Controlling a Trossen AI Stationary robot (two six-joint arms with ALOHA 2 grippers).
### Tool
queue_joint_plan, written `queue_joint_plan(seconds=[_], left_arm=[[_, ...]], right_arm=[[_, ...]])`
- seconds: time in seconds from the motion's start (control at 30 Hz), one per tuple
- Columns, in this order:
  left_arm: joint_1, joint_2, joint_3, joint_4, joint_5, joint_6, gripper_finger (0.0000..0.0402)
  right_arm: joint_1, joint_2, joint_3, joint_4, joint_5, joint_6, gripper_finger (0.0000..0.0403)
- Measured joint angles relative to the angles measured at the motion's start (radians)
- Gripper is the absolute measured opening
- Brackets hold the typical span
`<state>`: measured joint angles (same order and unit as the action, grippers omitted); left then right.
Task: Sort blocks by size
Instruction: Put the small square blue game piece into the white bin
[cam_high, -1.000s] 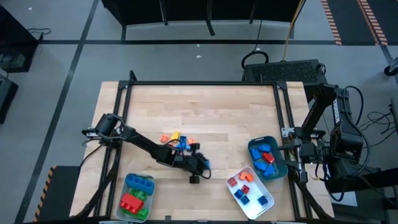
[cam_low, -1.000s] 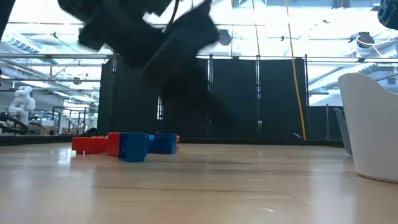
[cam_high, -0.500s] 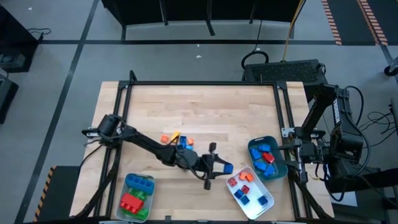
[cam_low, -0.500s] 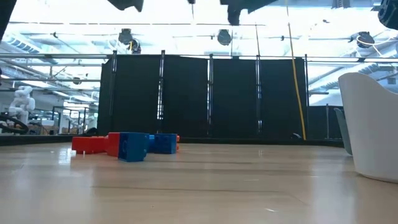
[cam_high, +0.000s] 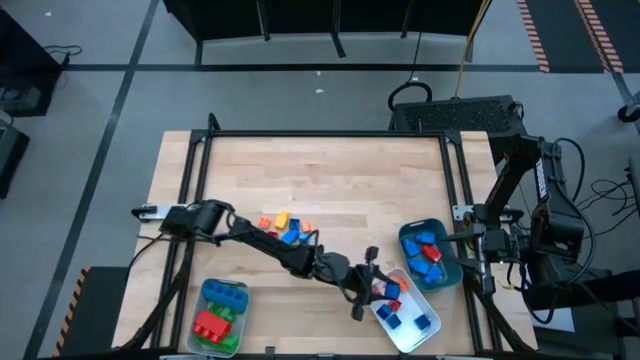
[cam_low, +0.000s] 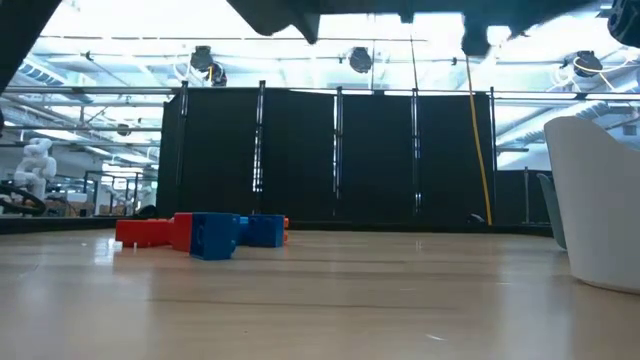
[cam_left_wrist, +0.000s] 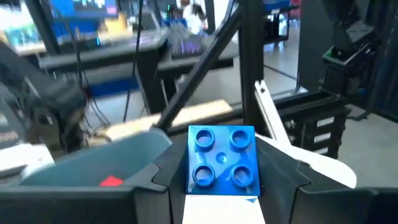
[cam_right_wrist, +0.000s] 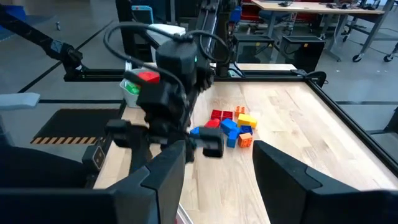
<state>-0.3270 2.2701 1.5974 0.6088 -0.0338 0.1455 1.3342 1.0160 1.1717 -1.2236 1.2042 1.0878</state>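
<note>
The left gripper (cam_left_wrist: 221, 165) has its fingers clenched on a blue four-stud block (cam_left_wrist: 222, 160) and hangs over the near edge of the white tray (cam_high: 420, 335); I think it should come fully above the tray and go low before letting go, so the block does not bounce out. The right gripper (cam_right_wrist: 217, 162), fingers released, waits by the teal tray (cam_high: 450, 272). A small heap of unsorted blocks (cam_high: 285, 227) lies mid-desk on pale wood (cam_high: 330, 180), with black curtains behind.

I see a table (cam_high: 330, 180) of pale wood with a smooth, slightly shiny finish. The blue block (cam_left_wrist: 222, 160) with 4 studs looks like glossy plastic. The left gripper (cam_left_wrist: 222, 186) fingers look matt black plastic. The white tray (cam_low: 600, 200) looks smooth and matt.
</note>
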Motion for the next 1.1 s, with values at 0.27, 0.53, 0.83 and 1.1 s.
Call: queue_joint_plan(seconds=[0.27, 0.53, 0.83, 1.1], left_arm=[[0.013, 0.068, 0.043, -0.033, 0.011, -0.032, 0.0193], [0.023, 0.054, 0.045, -0.076, 0.088, 0.035, 0.0252], [0.021, -0.089, 0.049, -0.462, 0.116, 0.206, 0.0264], [0.022, -0.346, -0.048, -1.016, 0.079, 0.165, 0.0264]], right_arm=[[0.000, 0.000, 0.000, 0.000, 0.000, 0.000, 0.0171], [0.000, 0.000, 0.000, 0.001, 0.000, 0.000, 0.0171], [0.000, 0.000, 0.000, 0.001, -0.001, 0.000, 0.0171], [0.000, 0.000, 0.000, 0.001, -0.006, -0.001, 0.0171]])
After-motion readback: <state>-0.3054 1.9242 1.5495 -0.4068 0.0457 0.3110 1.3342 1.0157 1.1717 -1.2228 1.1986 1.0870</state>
